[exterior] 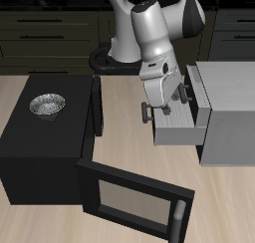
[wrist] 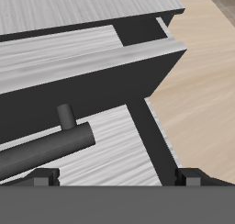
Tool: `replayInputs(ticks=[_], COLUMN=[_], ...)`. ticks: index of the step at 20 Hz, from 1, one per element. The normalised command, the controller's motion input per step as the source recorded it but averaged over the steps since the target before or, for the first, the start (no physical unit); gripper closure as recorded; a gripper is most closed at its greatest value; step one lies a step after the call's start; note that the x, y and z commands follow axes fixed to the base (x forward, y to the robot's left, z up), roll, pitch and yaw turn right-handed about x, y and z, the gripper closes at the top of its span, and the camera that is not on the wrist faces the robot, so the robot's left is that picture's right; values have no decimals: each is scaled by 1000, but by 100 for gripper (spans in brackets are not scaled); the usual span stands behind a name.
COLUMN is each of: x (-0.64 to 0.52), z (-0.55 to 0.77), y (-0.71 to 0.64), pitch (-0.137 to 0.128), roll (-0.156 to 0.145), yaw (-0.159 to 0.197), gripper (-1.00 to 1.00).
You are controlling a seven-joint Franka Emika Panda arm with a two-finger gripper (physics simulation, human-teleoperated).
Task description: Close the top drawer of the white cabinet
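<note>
Boxy top drawer, cylindrical bar handle

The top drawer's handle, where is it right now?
In the exterior view the handle sits at the front of the pulled-out top drawer, just to the right of the gripper, facing the black box.

Sim kitchen, dark wall cabinets, microwave-like black box

A matte black box with its windowed door swung open carries a shiny, possibly metal bowl on top.
</note>
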Motion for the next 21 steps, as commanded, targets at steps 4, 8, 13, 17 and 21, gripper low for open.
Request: replayInputs(ticks=[4,8,13,17,21], x=[-14,17,-51,-74,-48], z=[-48,13,12,39,10], y=[278,305,339,326,123], pitch=[2,-11,-18,-26,-5], roll=[52,50,66,65,25], yaw=[1,-1,5,-11,4], gripper=[-100,-100,-100,-100,-100])
